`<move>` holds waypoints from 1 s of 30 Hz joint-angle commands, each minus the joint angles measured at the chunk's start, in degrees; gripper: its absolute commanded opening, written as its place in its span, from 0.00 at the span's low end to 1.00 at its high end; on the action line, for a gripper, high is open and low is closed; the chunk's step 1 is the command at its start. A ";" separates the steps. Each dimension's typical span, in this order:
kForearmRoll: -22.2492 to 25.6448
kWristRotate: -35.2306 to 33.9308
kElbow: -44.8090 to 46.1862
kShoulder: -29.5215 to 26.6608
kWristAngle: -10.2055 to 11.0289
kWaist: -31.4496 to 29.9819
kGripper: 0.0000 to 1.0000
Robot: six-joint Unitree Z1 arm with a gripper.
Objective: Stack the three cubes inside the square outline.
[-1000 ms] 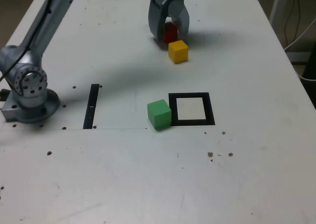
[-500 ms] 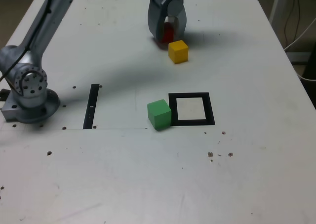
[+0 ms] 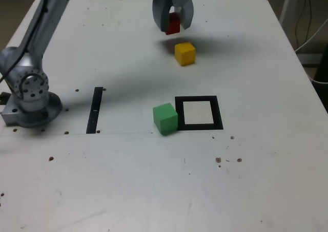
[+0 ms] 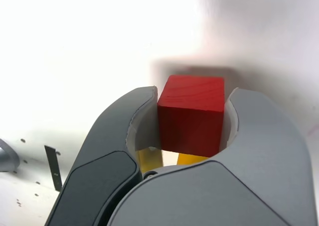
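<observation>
Wrist view: my gripper [image 4: 192, 131] pinches the red cube [image 4: 192, 113].
Exterior view, near to far: green cube [image 3: 165, 118] touching the square outline [image 3: 199, 112], yellow cube [image 3: 185, 53] beyond, red cube aloft over the table [image 3: 246, 181].

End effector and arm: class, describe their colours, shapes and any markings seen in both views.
The end effector has two dark grey, curved, claw-like jaws with pale inner linings. The arm is smooth silver-grey metal, rising from a round base joint with a bolt-ringed cap. A dark cable runs along the arm; no markings show.
</observation>
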 commanded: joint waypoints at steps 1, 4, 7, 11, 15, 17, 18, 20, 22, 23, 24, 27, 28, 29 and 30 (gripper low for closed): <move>0.64 0.03 0.57 -1.78 -0.11 -1.05 0.35; 0.83 -0.30 1.27 -3.43 -0.09 -2.68 0.35; 1.06 -0.94 2.14 -5.25 -0.24 -4.73 0.35; 1.31 -2.32 4.03 -7.95 -0.72 -7.76 0.35; 1.40 -4.33 6.31 -10.54 -1.36 -11.31 0.35; 1.41 -5.47 7.43 -11.67 -1.80 -13.27 0.35; 1.40 -6.04 7.97 -12.20 -2.04 -14.28 0.35; 1.37 -7.37 9.13 -13.24 -2.59 -16.69 0.35; 1.34 -8.52 9.95 -13.90 -3.04 -18.80 0.35; 1.33 -9.09 10.29 -14.14 -3.24 -19.85 0.35; 1.32 -9.66 10.61 -14.34 -3.44 -20.90 0.35; 1.25 -11.43 11.55 -14.75 -3.91 -23.92 0.35; 1.20 -12.00 11.87 -14.84 -4.06 -24.86 0.35; 1.14 -12.55 12.19 -14.91 -4.22 -25.77 0.35; 1.07 -13.07 12.51 -14.96 -4.35 -26.63 0.35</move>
